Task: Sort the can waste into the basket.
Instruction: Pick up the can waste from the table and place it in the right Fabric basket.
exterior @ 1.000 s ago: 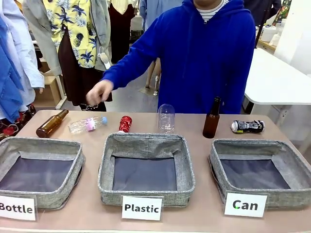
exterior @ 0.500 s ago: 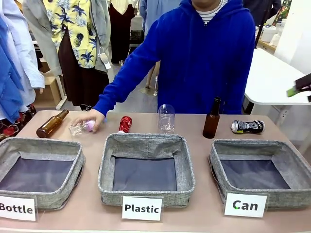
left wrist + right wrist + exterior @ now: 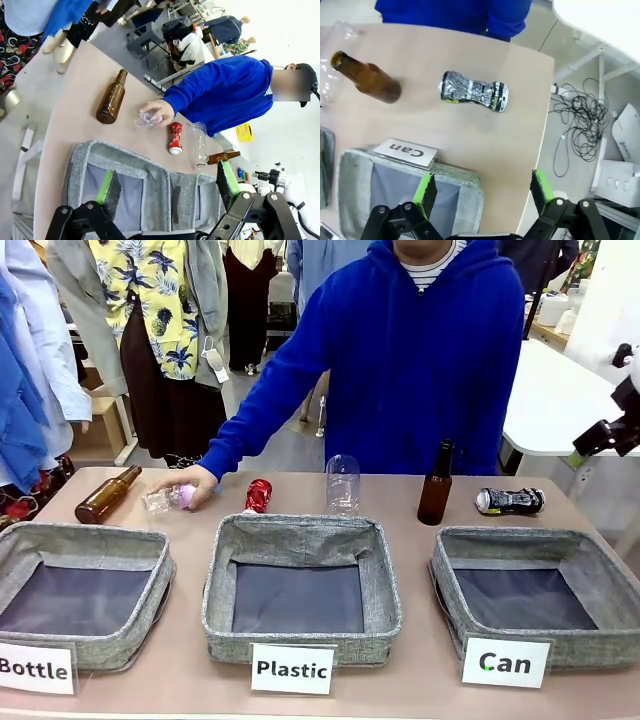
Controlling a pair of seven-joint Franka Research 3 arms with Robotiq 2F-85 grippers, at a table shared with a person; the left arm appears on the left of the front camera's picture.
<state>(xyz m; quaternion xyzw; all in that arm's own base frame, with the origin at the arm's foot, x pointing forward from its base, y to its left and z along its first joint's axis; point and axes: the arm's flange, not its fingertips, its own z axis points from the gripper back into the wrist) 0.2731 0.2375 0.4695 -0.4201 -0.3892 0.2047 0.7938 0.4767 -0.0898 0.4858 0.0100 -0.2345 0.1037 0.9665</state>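
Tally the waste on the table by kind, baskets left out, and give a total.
Cans: 2, silver can, red can.
Glass bottles: 2, lying brown bottle, upright brown bottle.
Plastic bottles: 2, lying clear bottle, upright clear bottle.
Total: 6.

Bright, even overhead light fills my front view, which is sharp. The middle grey fabric basket (image 3: 300, 528) throws only a soft, narrow shadow on the pale brown counter (image 3: 395, 502). Both wrist views bow straight edges near their borders. In the left one the white wall (image 3: 280, 30) is washed out, and the far background looks soft, perhaps out of focus. In the right one the white tabletop (image 3: 605, 20) glares.
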